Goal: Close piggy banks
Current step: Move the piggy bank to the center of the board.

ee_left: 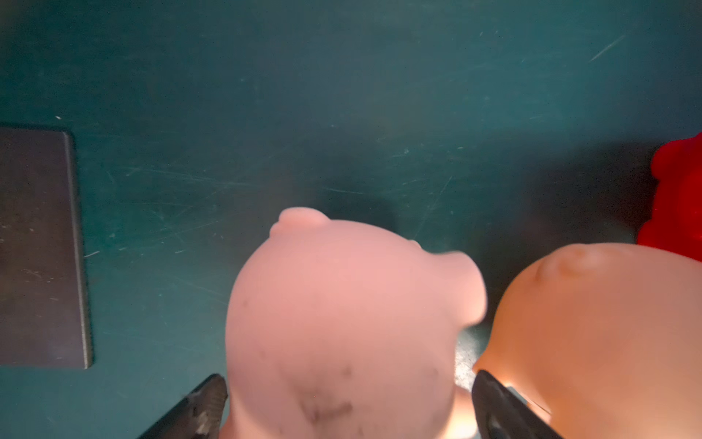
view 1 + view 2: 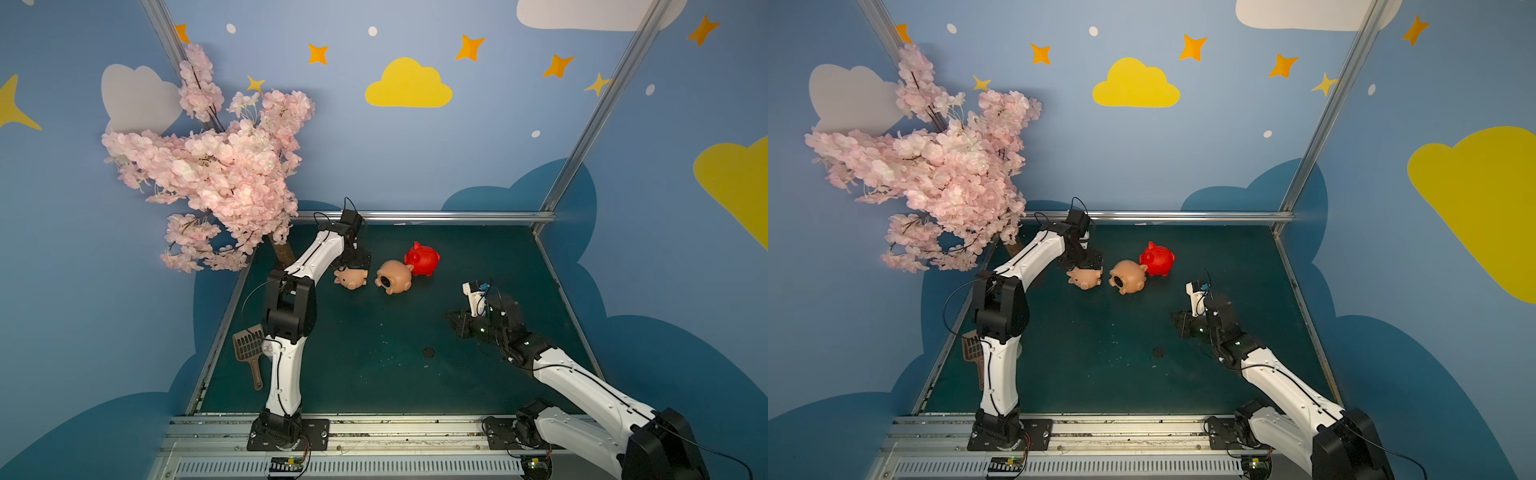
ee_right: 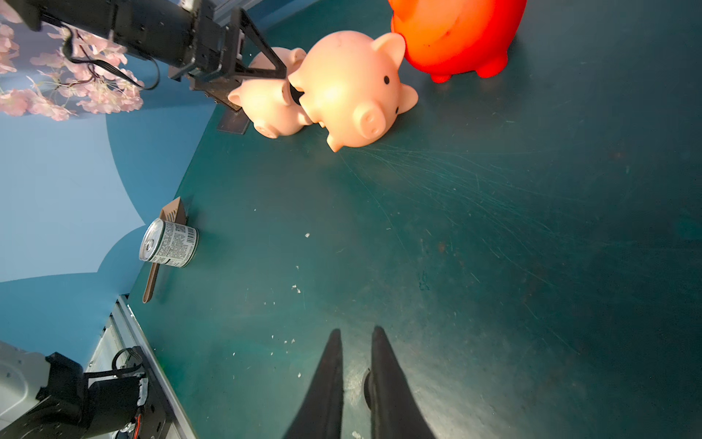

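Note:
Three piggy banks stand close together at the back middle of the table. The small peach one [image 2: 351, 278] [image 1: 342, 323] sits between the spread fingers of my left gripper [image 2: 354, 262] [image 1: 349, 384], which is open, with a gap on one side. The larger peach one [image 2: 395, 276] [image 3: 353, 91] lies on its side, its dark round underside spot [image 2: 385, 282] facing the small one. The red one [image 2: 423, 259] [image 3: 456, 34] stands upright behind it. My right gripper [image 2: 456, 323] [image 3: 357, 330] hovers low on the right, nearly shut and empty.
A dark plug [image 2: 429, 352] lies loose on the green table [image 2: 374, 374] near the front middle. A pink blossom tree [image 2: 224, 174] stands at the back left on a dark plate [image 1: 41, 247]. A brown scoop [image 2: 249, 349] and a tin can [image 3: 169, 247] lie at the left edge.

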Robot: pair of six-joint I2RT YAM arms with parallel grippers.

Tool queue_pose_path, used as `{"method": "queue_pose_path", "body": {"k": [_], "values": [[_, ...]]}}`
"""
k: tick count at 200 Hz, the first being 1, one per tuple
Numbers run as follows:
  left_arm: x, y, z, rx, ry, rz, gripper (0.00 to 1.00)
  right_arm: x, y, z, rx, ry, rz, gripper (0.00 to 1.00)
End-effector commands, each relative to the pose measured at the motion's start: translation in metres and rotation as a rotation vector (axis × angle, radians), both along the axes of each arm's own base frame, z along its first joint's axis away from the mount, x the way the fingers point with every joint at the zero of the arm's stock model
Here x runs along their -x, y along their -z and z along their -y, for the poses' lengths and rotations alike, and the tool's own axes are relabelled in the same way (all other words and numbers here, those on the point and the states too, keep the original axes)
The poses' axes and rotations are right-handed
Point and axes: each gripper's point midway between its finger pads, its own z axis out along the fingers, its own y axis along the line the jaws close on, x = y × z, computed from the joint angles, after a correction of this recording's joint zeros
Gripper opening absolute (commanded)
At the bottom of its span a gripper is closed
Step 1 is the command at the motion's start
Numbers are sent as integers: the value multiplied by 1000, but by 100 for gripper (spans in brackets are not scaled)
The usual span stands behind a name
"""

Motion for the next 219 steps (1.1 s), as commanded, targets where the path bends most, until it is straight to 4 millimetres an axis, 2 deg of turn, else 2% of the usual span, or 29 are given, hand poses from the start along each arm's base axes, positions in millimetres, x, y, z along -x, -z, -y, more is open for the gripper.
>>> {"method": "queue_pose_path", "body": {"k": [1,42,77,108,126,160,174,219], "values": [[8,-38,-1,-3,30,43,99,2,-2,8,16,18,-2,16],[12,-79,14,22,118,132,99,0,-17,18,32,32,57,16],[8,-117,51,70,280,278,99,0,-29,34,67,59,78,19],[-2,-140,85,138,426,412,99,-4,-35,46,82,93,94,22],[-10,-143,99,167,496,446,99,-8,-38,52,89,109,105,23],[-21,-135,124,232,611,478,99,-17,-41,63,112,130,108,25],[-20,-133,138,290,678,485,99,-22,-43,69,114,146,105,25],[-25,-125,163,440,826,560,99,-31,-49,85,104,205,104,26]]}}
